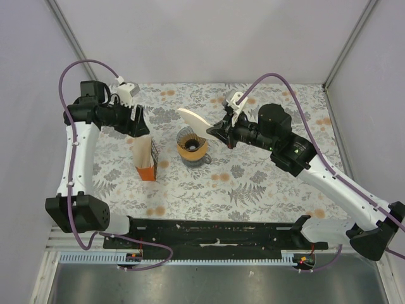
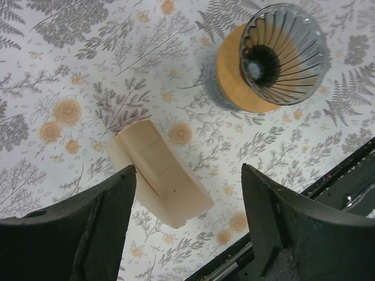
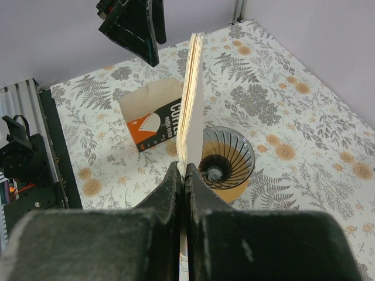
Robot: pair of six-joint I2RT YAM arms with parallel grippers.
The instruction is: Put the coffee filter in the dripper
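- Top external view: right claw (image 1: 214, 131) clenched on the coffee filter (image 1: 193, 120), which is flattened and held in the air just above the dripper (image 1: 192, 149).
- Dripper: upright on the floral worktop (image 1: 253, 183).
- Left claw (image 1: 140, 121): released, jaws spread wide above the standing orange-and-tan filter packet (image 1: 145, 159), near the dripper.
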